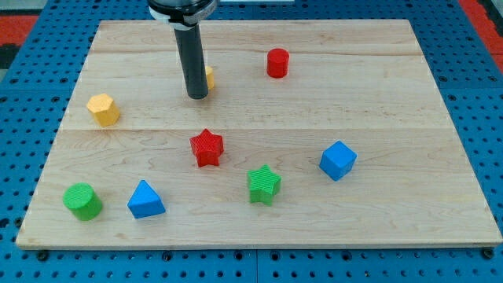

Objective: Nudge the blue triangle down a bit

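Observation:
The blue triangle [146,200] lies near the view's bottom left of the wooden board [377,102], just right of a green cylinder [82,201]. My tip [197,96] rests on the board in the upper middle, well above the blue triangle and apart from it. The dark rod hides most of a yellow block [210,77] right behind it. A red star [207,148] lies between my tip and the blue triangle, a little to the right.
A yellow hexagon [104,108] sits at the left. A red cylinder [277,62] stands near the top. A green star [264,184] and a blue cube [338,159] lie at the lower right. The board rests on a blue pegboard.

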